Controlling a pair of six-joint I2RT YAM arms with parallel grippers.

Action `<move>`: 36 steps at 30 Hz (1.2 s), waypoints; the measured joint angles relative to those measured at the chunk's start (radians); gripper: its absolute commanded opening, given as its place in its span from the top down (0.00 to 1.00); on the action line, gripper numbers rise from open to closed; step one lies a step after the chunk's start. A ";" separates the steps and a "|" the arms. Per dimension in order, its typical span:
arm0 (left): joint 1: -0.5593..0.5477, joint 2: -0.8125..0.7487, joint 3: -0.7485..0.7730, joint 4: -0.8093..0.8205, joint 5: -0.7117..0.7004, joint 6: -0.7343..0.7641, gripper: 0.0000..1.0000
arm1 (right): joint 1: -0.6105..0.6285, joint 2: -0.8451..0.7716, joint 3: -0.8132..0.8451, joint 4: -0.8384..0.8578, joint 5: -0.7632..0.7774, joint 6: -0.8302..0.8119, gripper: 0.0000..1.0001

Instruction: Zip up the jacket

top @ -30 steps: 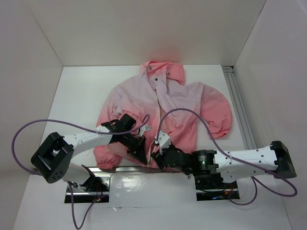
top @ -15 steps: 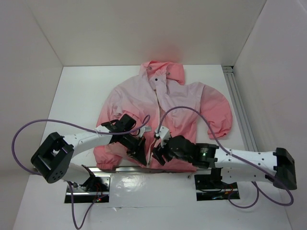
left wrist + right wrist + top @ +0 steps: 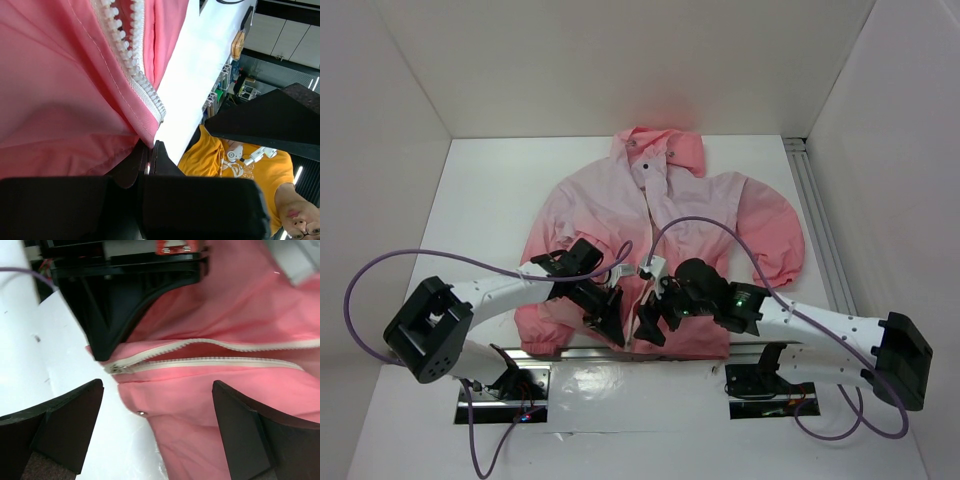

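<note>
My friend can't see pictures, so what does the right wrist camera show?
A white zipper runs across a pink jacket, its two rows apart but meeting at the hem on the left. The black left gripper pinches the hem there, and the right gripper stands wide open below.

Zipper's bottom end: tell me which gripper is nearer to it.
Left. The left gripper is shut on the jacket hem at the zipper's bottom end; the right gripper hangs open above it.

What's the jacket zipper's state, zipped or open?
Open. In the right wrist view the zipper's two tooth rows lie apart, converging only at the hem end. The jacket lies spread flat.
</note>
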 measured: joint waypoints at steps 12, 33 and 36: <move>0.000 -0.003 0.002 -0.010 0.000 0.022 1.00 | 0.101 0.054 0.000 0.006 -0.090 -0.062 0.11; 0.000 -0.003 0.002 -0.013 0.003 0.023 1.00 | 0.134 0.072 0.000 0.064 -0.045 -0.136 0.23; 0.000 -0.003 0.002 -0.013 0.003 0.023 1.00 | 0.134 0.086 0.000 0.071 -0.036 -0.149 0.32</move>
